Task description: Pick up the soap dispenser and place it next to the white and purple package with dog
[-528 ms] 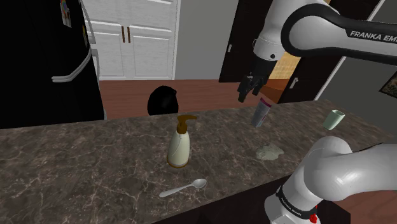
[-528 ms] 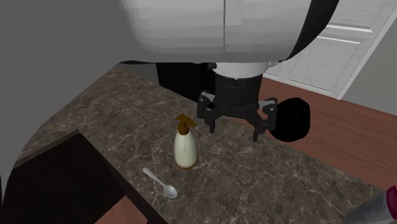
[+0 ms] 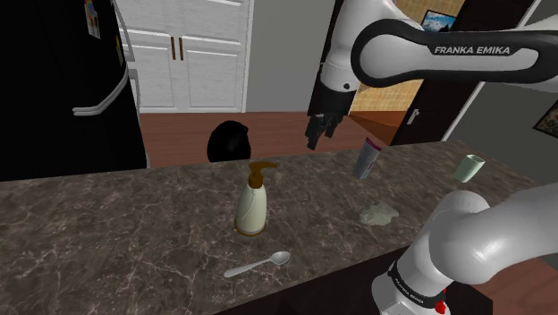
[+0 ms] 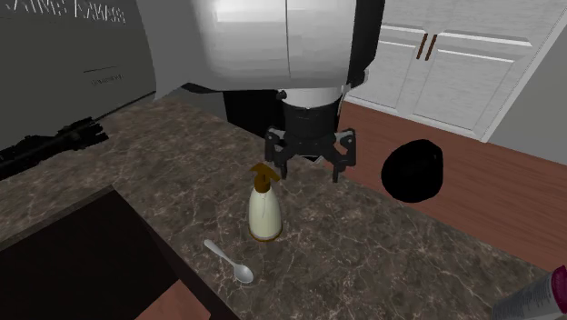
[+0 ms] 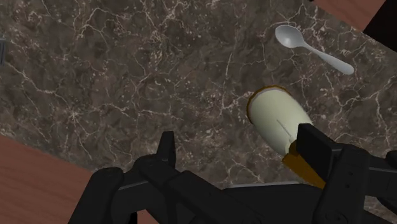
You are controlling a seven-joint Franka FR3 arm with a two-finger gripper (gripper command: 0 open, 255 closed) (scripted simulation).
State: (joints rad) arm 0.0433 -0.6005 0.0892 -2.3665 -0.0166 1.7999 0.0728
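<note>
Hanging over the dark marbled counter (image 3: 107,224), the black gripper (image 3: 317,134) sits a little above the middle of the shoulder view, up and to the right of the soap dispenser (image 3: 251,208). The dispenser stands upright near the frame's centre, a cream bottle with a brown pump, touched by nothing. The shoulder view also takes in the right end of the counter. There a grey package (image 3: 367,158) with a pink end leans, well apart from the dispenser, with a pale green cup (image 3: 469,167) further right and a pale crumpled thing (image 3: 379,213) below the package. A spoon (image 3: 259,264) lies toward the bottom of the frame, below the dispenser.

The second exterior view looks from the other side. Here the gripper (image 4: 309,165) hangs just above and behind the dispenser (image 4: 263,214) at the frame's centre, its fingers spread and empty. The spoon (image 4: 229,262) lies to the lower left of the bottle, and the package (image 4: 545,295) pokes in at the lower right corner. A round black object (image 4: 412,171) rests on the wooden floor at the right, below white cabinets (image 4: 454,68).

The wrist view gives the look straight down. The gripper (image 5: 240,145) is spread wide, and the dispenser (image 5: 277,118) stands close to one finger (image 5: 315,143), which covers part of its pump. The spoon (image 5: 312,48) lies beyond the bottle.
</note>
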